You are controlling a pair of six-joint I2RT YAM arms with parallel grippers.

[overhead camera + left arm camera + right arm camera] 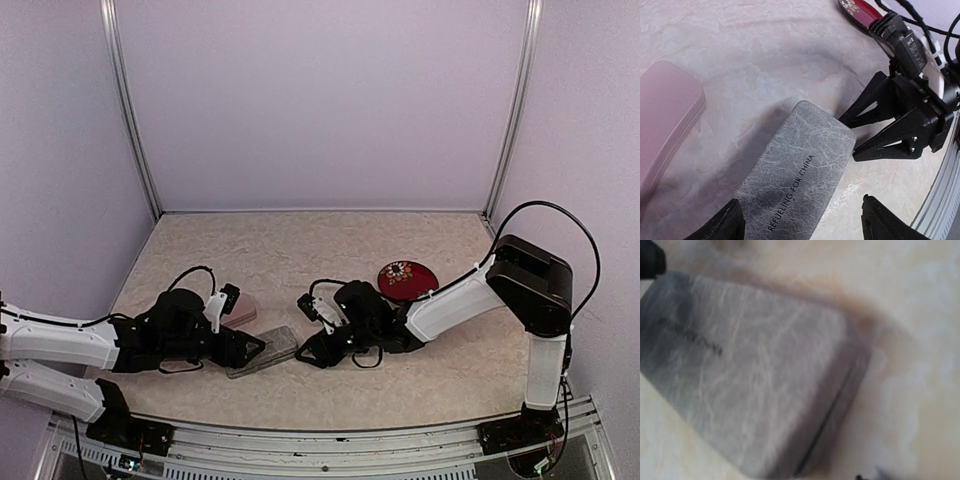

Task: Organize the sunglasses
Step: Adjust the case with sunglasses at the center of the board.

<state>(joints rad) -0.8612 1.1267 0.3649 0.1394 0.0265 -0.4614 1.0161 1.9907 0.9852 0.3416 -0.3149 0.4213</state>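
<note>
1. Sunglasses go unseen in all 3 views; we cannot tell whether a pair lies inside a case or out of frame.
2. Centre stage on the table (300,240) is the grey case (800,165), flat and shut, lettered "REFUELING FOR CHINA"; the pink case (665,115) lies near it on the left arm's side, a red flowered disc (407,279) well apart at the back.
3. The left fingers (720,225) are spread wide astride the grey case's near end, 1 tip at its edge and the other clear of it, holding nothing.
4. The right fingers (865,151) are likewise parted and empty, tips at the case's far end; touching it or just short, we cannot tell.
5. The blurred right wrist view shows a dark seam along the case's side, which we judge to be where the lid lifts.
6. We judge the case stiff and light, best gripped across its width by 1 arm while the other works the seam.
7. We expect any thin-framed pair to be very light, springy and easily bent or scratched: take it gently at the bridge or a hinge corner, never on the lenses or far out on the temples.
</note>
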